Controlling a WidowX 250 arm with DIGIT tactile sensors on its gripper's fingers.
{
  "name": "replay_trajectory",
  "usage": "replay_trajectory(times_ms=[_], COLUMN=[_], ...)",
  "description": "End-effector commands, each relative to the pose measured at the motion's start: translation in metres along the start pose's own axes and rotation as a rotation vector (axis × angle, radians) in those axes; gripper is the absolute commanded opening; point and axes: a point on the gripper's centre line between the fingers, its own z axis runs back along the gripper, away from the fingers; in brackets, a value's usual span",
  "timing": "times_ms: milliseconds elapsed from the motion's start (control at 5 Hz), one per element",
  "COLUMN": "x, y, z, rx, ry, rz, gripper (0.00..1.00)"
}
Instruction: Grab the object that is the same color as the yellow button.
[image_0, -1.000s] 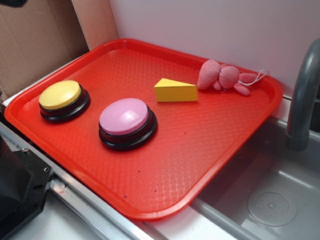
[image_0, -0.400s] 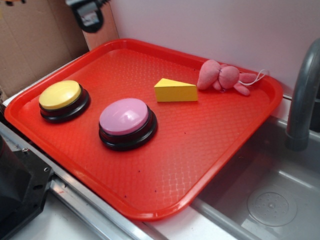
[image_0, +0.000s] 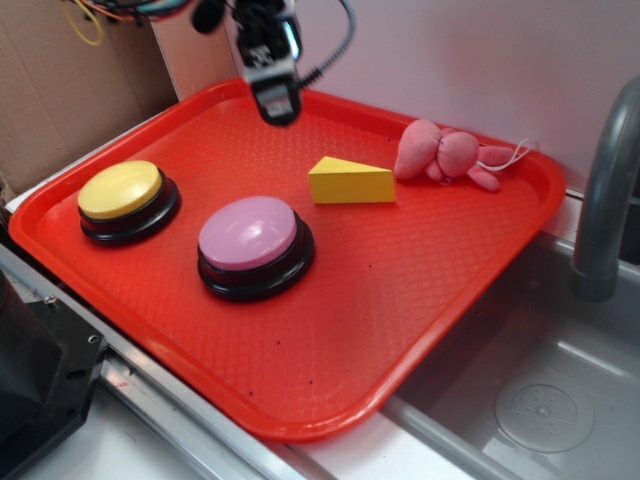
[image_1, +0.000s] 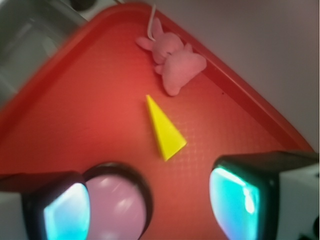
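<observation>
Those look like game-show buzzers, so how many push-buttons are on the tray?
2. The yellow button sits near the tray's left edge; the pink button sits beside it, toward the tray's middle. None seems hidden.

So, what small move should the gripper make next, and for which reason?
Probably move toward the yellow wedge and lower over it. The gripper hangs open above the far side of the red tray, holding nothing, and the wedge lies free between the pink button and the pink plush toy. It matches the yellow button.
</observation>
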Motion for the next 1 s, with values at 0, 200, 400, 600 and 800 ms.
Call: replay_trajectory(times_ms=[0, 200, 400, 600, 800], x=[0.030, 0.034, 0.032, 0.032, 0.031], y=[0.010, 0.010, 0.011, 0.012, 0.011], z=[-0.052, -0.072, -0.080, -0.084, -0.083], rx=[0.025, -0.011, -0.003, -0.004, -0.003], ry=[-0.046, -0.014, 0.020, 0.017, 0.025], rz=[-0.126, -0.158, -0.166, -0.168, -0.166], gripper=[1.00, 1.00, 1.00, 0.00, 0.00])
